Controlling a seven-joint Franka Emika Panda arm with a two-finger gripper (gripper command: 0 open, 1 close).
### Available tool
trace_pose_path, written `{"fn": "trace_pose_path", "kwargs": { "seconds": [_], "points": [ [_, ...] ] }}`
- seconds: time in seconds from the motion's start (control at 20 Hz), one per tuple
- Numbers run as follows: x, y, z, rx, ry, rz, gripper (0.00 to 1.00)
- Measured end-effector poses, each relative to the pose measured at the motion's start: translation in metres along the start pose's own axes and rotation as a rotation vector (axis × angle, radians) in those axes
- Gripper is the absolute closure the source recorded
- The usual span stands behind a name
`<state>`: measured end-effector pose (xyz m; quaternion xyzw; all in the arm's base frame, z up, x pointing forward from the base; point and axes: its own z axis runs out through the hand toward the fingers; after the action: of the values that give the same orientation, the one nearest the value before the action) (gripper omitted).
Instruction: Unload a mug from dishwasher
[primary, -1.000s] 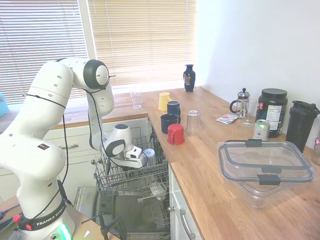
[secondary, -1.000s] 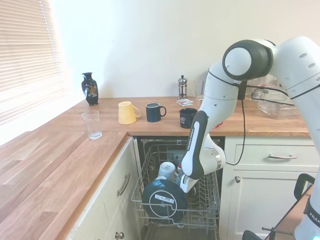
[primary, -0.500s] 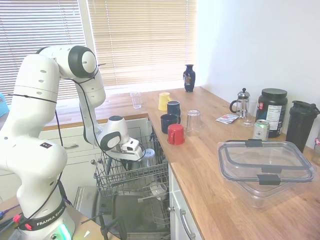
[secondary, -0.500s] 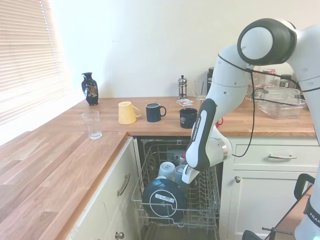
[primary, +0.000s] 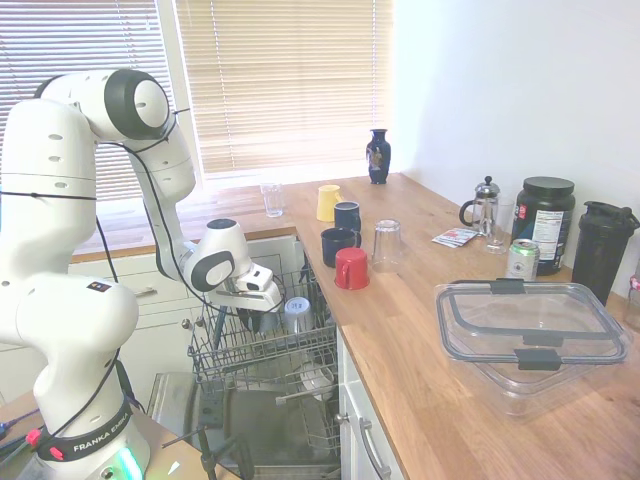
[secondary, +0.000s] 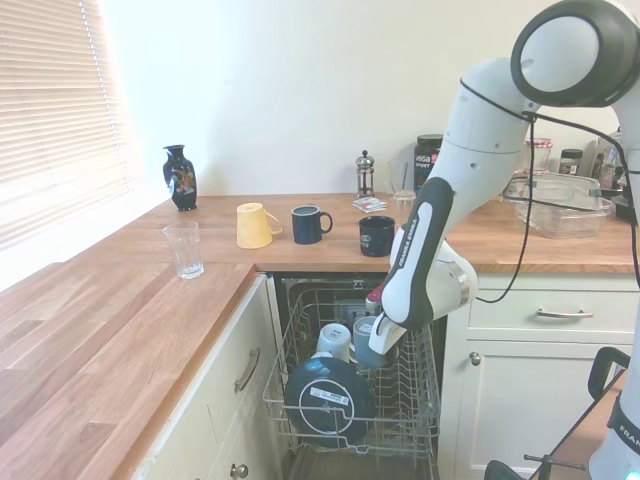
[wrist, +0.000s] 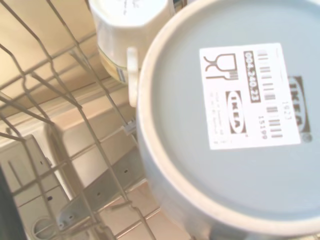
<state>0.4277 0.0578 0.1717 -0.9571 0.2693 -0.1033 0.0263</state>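
1. First exterior view is showing a dark mug (primary: 336, 244) sitting upright on the counter (primary: 420, 340), just beside the red mug (primary: 351, 268), outside the dishwasher (primary: 262, 352).
2. The gripper (primary: 256, 318) is at a grey-blue upturned mug (wrist: 225, 125); whether its fingers are parted I cannot tell.
3. Likely rigid, glazed, slippery, chippable: pinching the rim wall is looking safest.

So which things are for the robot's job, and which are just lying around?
For the job: dishwasher, grey-blue mug. The grey-blue mug to take out is clear to see in the rack.

Just lying about: red mug, yellow cup, glass, vase, coffee press, plastic box.
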Motion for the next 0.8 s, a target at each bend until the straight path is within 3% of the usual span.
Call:
{"fn": "trace_pose_path", "kwargs": {
  "seconds": [0.5,0.8],
  "points": [
    [0.009,-0.034,-0.063,-0.003,0.052,0.002,1.00],
    [0.037,-0.070,-0.136,0.001,0.074,0.052,1.00]
  ]
}}
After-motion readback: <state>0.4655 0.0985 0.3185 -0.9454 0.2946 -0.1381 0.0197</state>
